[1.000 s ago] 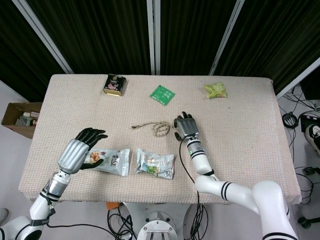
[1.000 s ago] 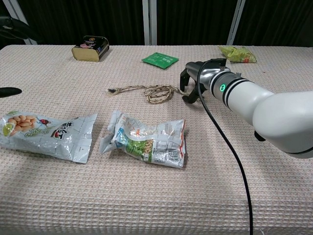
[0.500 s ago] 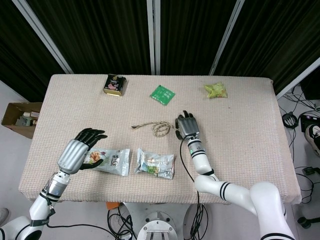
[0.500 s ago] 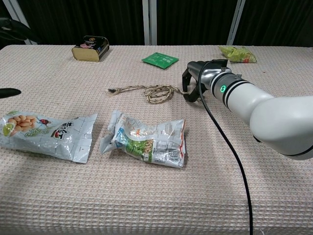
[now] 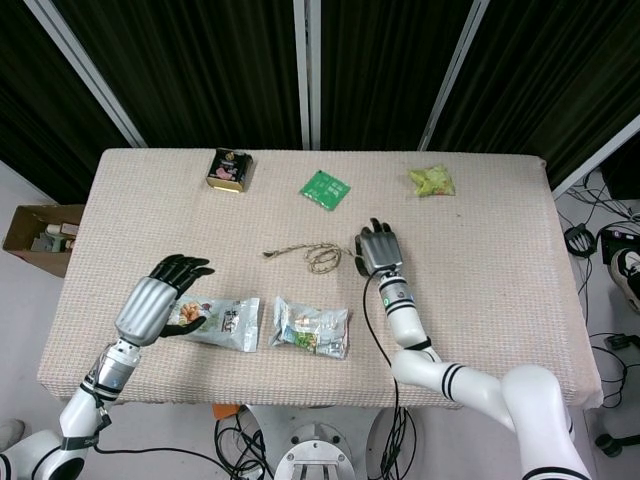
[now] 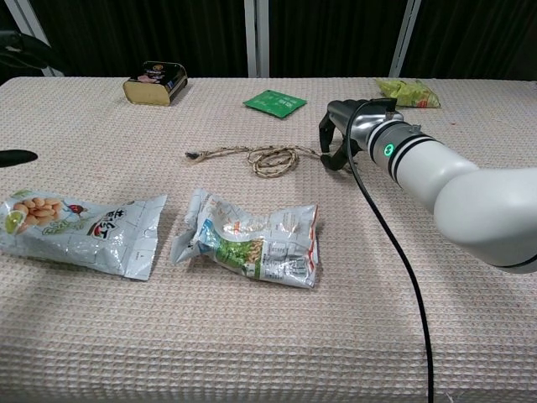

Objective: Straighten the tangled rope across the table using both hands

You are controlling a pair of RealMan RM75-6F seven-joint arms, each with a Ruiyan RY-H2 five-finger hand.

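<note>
The tan rope (image 5: 318,257) lies mid-table, a small tangled coil with a thin tail running left; the chest view shows this rope (image 6: 267,157) too. My right hand (image 5: 378,250) sits palm down at the coil's right side. There its fingers (image 6: 329,144) curl down onto the rope's right end, and a short strand runs straight into them. My left hand (image 5: 160,300) hovers far from the rope at the left front, fingers spread and empty, above a snack bag; in the chest view only its dark fingers and thumb tip show.
Two snack bags lie in front of the rope, one at the left (image 5: 218,322) and one in the middle (image 5: 312,328). At the back stand a dark tin (image 5: 228,168), a green packet (image 5: 324,188) and a yellow-green bag (image 5: 431,180). A black cable (image 6: 382,235) trails along my right arm.
My right hand has slid a little to the right, and the rope's right strand has stretched out after it. The left hand has stayed where it was.
</note>
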